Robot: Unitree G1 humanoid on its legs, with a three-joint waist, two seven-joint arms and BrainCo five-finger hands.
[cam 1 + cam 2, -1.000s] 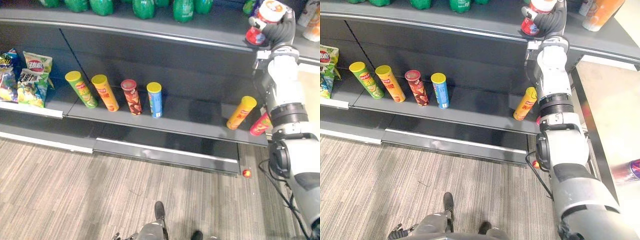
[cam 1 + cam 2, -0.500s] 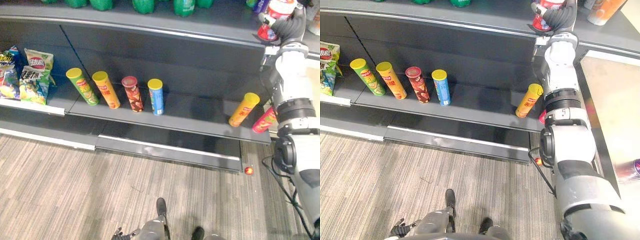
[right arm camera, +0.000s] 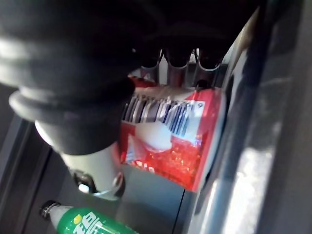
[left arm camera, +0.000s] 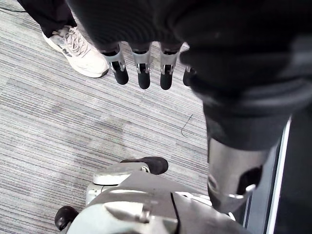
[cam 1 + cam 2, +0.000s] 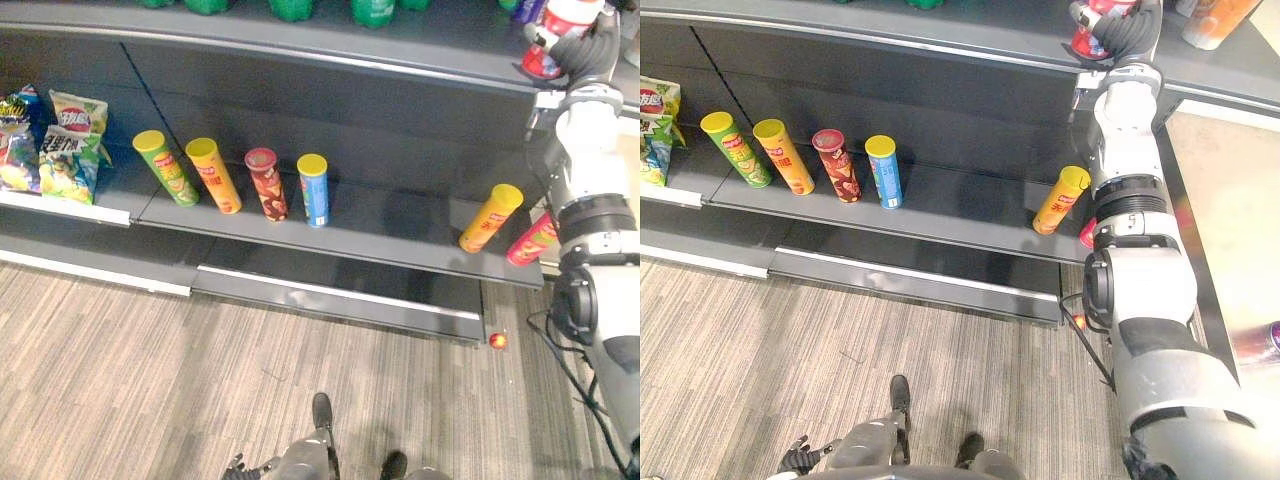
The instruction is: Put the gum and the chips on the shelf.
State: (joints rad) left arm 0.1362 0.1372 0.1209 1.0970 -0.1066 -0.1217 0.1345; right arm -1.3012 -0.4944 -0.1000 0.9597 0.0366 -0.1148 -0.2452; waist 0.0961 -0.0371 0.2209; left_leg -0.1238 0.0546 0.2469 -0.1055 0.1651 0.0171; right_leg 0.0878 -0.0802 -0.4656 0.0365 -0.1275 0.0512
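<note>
My right hand (image 5: 588, 52) is raised to the upper shelf (image 5: 330, 52) at its right end, shut on a red and white gum jar (image 5: 552, 28). The jar (image 3: 181, 139) is tilted, its base close to the shelf surface. The fingers (image 3: 178, 58) curl over its far side. Several chip cans stand on the lower shelf (image 5: 400, 240): green (image 5: 165, 168), orange (image 5: 212, 176), red-brown (image 5: 265, 184) and blue (image 5: 314, 189). A yellow can (image 5: 490, 217) and a pink can (image 5: 530, 240) lean at the right. My left hand (image 4: 141, 73) hangs open over the floor.
Chip bags (image 5: 60, 145) sit on the lower shelf at the far left. Green bottles (image 5: 370, 10) line the upper shelf, one (image 3: 83, 222) near the jar. A small red ball (image 5: 497, 341) lies on the floor. A person's white shoe (image 4: 78, 46) stands nearby.
My right hand has kept the gum jar at about the same place over the upper shelf. The head view has shifted slightly; the cans have not moved.
</note>
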